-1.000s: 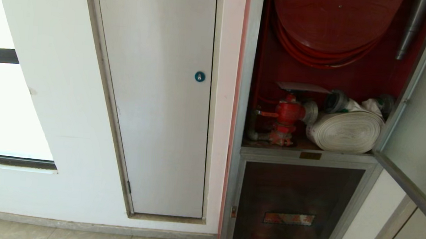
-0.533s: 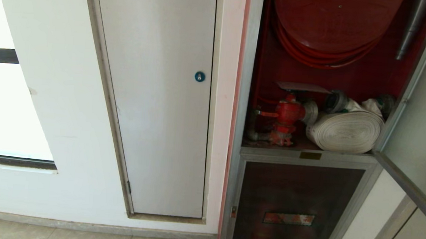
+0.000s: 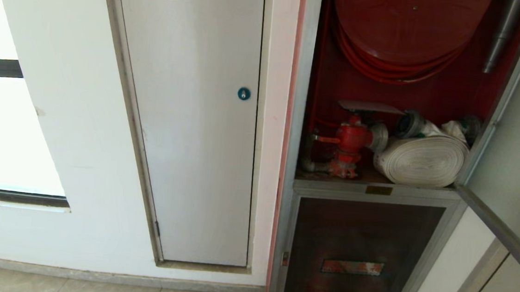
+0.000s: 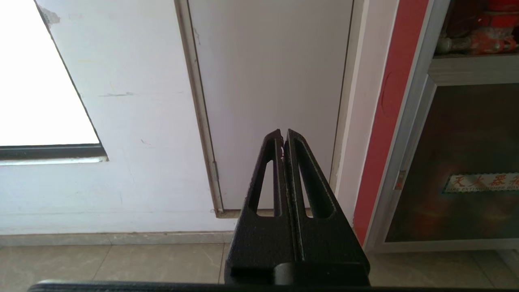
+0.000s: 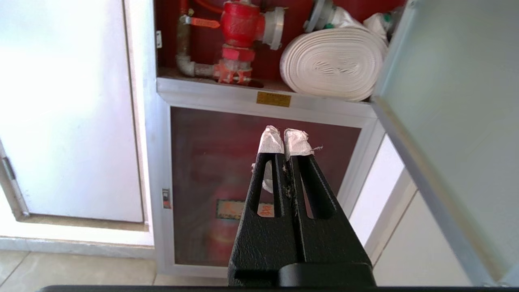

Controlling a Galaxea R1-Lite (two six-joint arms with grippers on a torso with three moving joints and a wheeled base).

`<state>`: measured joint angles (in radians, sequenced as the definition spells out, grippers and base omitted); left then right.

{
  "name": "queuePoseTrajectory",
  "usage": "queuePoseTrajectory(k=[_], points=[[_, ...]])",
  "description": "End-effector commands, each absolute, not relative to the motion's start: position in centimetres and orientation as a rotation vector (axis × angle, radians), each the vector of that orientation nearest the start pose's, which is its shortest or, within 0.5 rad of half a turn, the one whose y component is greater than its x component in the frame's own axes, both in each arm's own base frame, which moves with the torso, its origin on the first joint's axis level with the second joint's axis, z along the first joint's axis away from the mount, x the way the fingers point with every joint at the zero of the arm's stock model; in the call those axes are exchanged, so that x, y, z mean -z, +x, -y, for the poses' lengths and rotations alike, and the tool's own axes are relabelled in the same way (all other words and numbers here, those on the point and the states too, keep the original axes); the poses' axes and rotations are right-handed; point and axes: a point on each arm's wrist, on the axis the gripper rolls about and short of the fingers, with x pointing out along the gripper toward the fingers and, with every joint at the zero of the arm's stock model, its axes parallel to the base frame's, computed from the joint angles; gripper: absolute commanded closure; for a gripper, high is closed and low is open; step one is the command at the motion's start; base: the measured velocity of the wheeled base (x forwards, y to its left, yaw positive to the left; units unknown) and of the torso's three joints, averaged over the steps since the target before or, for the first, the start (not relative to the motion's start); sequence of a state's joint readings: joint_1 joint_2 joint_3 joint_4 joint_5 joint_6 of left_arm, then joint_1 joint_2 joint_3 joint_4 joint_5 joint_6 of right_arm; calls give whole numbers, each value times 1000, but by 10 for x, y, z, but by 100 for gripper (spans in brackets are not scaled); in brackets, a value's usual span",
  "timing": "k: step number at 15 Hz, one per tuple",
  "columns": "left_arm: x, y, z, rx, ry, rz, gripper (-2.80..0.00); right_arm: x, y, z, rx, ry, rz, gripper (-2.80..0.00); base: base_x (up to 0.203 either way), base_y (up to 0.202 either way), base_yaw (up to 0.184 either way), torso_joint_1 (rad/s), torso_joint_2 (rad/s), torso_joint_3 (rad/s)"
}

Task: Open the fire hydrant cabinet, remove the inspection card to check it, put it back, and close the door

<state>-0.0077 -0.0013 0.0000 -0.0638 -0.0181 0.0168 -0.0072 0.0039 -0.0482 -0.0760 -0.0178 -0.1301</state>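
Observation:
The fire hydrant cabinet [image 3: 304,75] stands open, showing a red hose reel [image 3: 408,27], a red valve [image 3: 352,137] and a rolled white hose [image 3: 421,159]. The inspection card [image 3: 370,107] lies flat on top of the valve. The door [image 3: 514,152] is swung out to the right. Neither gripper appears in the head view. My right gripper [image 5: 285,140] is shut and empty, its white-taped tips in front of the lower glass panel [image 5: 227,162], below the valve [image 5: 242,24] and hose [image 5: 332,61]. My left gripper [image 4: 283,136] is shut and empty, facing the white door [image 4: 271,81].
A plain white door [image 3: 188,112] with a blue round lock [image 3: 244,93] is left of the cabinet. Below the open compartment is a smaller dark glass door [image 3: 358,256] with an orange label. The open door's lower edge [image 3: 499,232] juts out at the right. Tiled floor [image 3: 68,288] runs along the wall.

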Motion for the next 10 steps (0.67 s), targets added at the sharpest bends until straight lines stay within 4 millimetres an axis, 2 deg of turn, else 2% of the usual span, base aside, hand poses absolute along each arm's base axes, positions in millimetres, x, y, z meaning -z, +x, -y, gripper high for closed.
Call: queuePoseTrajectory(k=[1,10], points=[[-76,-21,0,26,17,42,0,-86,-23,0,17,-128,99,0,0,0,0,0,0,0],[-75,-21,0,26,17,41,0,-74,-23,0,-10,-76,-10,0,0,0,0,0,0,0]])
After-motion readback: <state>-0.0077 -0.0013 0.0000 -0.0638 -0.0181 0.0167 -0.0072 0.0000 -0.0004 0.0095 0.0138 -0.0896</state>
